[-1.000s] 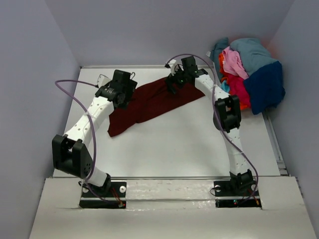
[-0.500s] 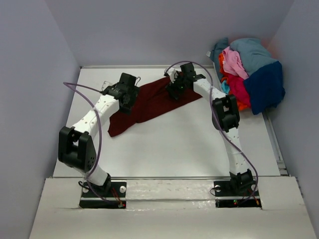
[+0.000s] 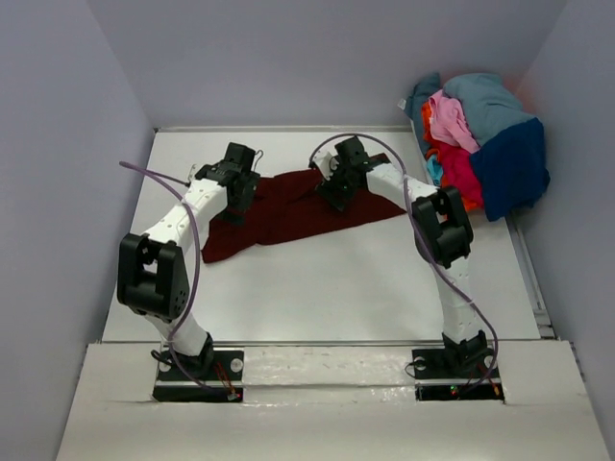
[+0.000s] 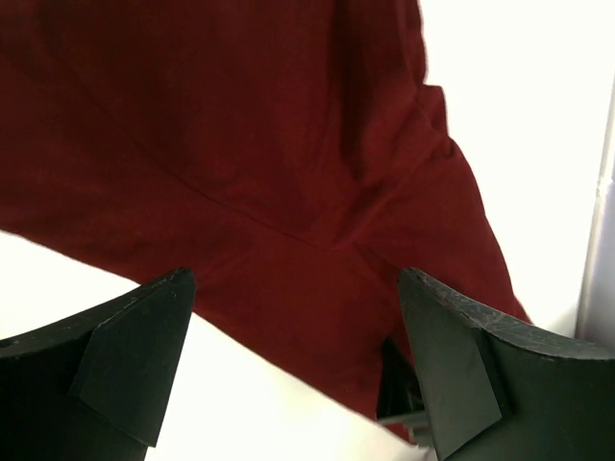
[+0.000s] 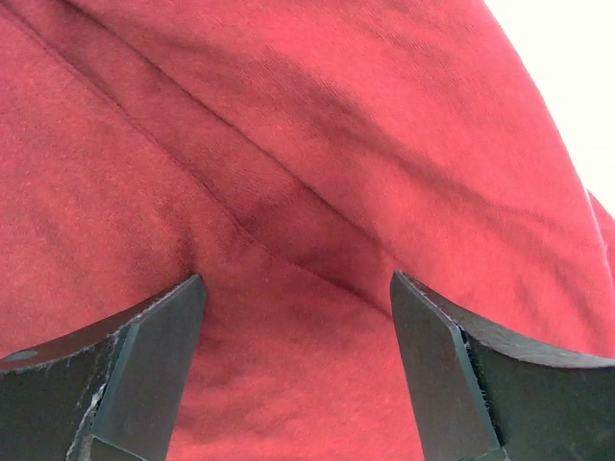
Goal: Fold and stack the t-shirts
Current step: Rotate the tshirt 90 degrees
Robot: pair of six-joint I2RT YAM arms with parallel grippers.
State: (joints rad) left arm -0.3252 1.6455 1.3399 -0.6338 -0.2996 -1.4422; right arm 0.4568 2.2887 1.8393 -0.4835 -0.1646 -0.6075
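A dark maroon t-shirt (image 3: 288,211) lies spread flat across the back half of the table. My left gripper (image 3: 236,197) hangs open over its left part; in the left wrist view the gripper (image 4: 298,331) straddles the shirt's (image 4: 240,144) near hem, with white table beside it. My right gripper (image 3: 336,195) stands open over the shirt's upper middle. In the right wrist view its fingers (image 5: 144,365) flank a seam fold of the cloth (image 5: 307,192), with nothing pinched between them. The other t-shirts sit in a heap at the back right: pink (image 3: 452,120), teal-blue (image 3: 485,96), navy (image 3: 509,168) and red (image 3: 456,173).
The white table (image 3: 336,288) is walled in by grey panels on the left, back and right. A metal rail (image 3: 533,279) runs along its right edge. Purple cables loop off both arms.
Both grippers have come down, the right one toward the near side onto the maroon shirt. The shirt's right end has slid nearer. The right jaws have narrowed a little.
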